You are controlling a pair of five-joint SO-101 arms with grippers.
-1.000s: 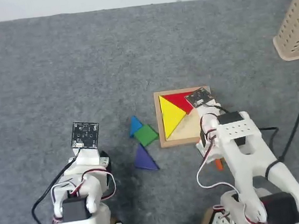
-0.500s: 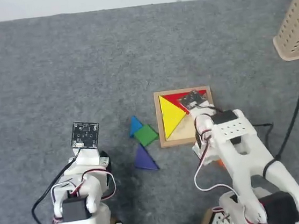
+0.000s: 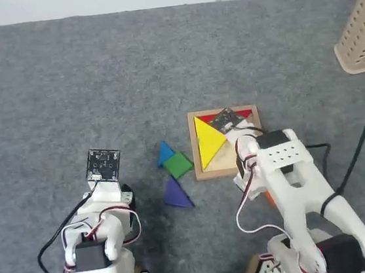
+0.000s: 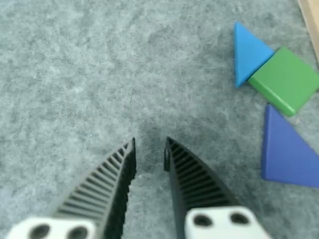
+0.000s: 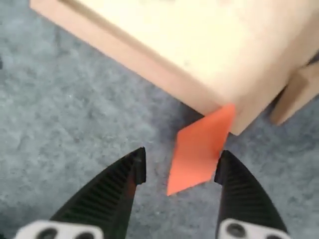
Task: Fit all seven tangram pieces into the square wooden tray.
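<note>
Task progress, seen from above and from both wrists. The tray point(image 3: 195, 149) lies on the grey table point(image 3: 64, 77) and holds two pieces that can be made out: a yellow triangle point(image 3: 208, 143) and, touching it along one edge, a red triangle point(image 3: 208, 120). The right arm hides part of the tray floor, so what lies there cannot be told.

Three pieces wait on the table beside the tray: a light blue triangle point(image 3: 164, 153), a green square point(image 3: 178, 165) touching it, and a dark blue triangle point(image 3: 175, 194) just nearer the arms. An orange piece point(image 5: 199, 149) is tilted up, one end overlapping the tray's outer corner.

The right tool point(image 5: 182, 152) is spread and straddles the orange piece. One finger is at its edge and the other is apart, so nothing is grasped. The left tool point(image 4: 149, 154) hangs over bare table near the three loose pieces, its tips slightly parted and empty.

By this evidence the task is under halfway, with at least four pieces still to seat. The orange one looks to be next.

No readable writing appears on tray or pieces, and the marks on the wrist board point(image 3: 104, 164) are too small to read.
</note>
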